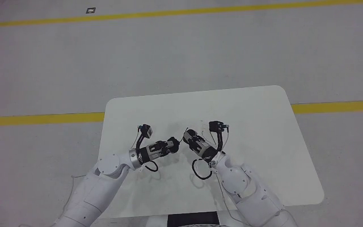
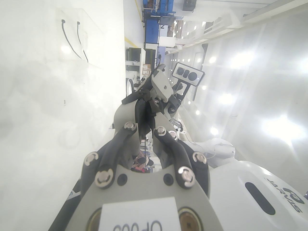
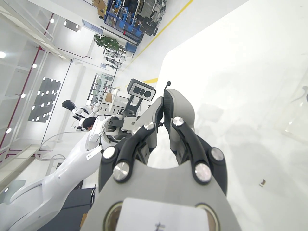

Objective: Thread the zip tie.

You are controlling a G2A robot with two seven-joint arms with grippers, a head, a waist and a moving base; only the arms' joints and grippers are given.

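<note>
Evidently mid-threading: the right gripper (image 3: 164,100) is clamped on the tie (image 3: 168,83) over the near middle of the table (image 1: 255,113). The left gripper (image 2: 144,111) is closed too, tip to tip with it. Next, I judge, the tail must find the head's slot.

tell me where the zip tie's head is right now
In the right wrist view the zip tie pokes its head out just past the tips of the right gripper, which is shut on it above the white table.
</note>
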